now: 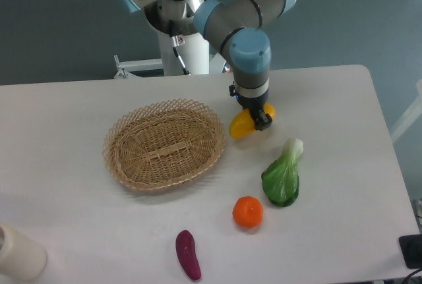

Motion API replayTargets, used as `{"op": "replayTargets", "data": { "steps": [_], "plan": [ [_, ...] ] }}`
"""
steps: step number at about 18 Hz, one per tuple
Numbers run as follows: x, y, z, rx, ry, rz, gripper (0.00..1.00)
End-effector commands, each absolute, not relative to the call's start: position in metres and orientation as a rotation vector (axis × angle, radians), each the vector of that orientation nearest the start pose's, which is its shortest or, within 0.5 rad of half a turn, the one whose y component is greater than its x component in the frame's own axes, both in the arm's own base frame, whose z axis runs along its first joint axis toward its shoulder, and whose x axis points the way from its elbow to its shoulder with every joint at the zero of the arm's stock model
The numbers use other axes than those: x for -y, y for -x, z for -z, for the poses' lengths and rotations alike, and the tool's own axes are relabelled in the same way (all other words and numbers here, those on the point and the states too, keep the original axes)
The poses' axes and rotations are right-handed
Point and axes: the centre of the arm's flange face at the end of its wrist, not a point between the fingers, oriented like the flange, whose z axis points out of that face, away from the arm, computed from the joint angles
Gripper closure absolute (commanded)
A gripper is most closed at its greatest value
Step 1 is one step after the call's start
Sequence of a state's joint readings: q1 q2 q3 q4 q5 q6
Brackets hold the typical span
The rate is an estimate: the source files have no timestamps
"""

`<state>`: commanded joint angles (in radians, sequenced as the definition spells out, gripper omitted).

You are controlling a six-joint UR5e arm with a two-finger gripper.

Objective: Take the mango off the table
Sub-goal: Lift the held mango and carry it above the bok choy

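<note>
The mango (241, 124) is a glossy yellow-orange oblong fruit seen against the white table (330, 99), just right of the basket. My gripper (257, 118) points straight down over it, its dark fingers (262, 121) set around the mango's right half. The jaws look closed against the fruit. The mango's right end shows beyond the fingers. I cannot tell whether the fruit rests on the table or hangs just above it.
A woven wicker basket (165, 144) stands left of the mango. A green bok choy (283, 175), a round orange (248, 211) and a purple eggplant (188, 254) lie nearer the front. A white cylinder (18, 252) stands at the front left corner.
</note>
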<state>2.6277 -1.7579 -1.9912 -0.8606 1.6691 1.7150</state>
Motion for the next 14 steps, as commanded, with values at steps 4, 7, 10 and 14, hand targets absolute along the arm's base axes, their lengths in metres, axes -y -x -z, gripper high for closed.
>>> {"op": "replayTargets", "data": {
  "steps": [4,7,10,14],
  "plan": [
    [-0.368,0.41,-0.282,-0.982,2.995,-0.232,0.45],
    [-0.373,0.423,-0.288,-0.937,2.985,-0.251,0.46],
    [-0.376,0.435,-0.291,-0.83,2.957,-0.246,0.46],
    [-0.387,0.455,-0.298,-0.808,2.941,-0.279,0.46]
  ]
}}
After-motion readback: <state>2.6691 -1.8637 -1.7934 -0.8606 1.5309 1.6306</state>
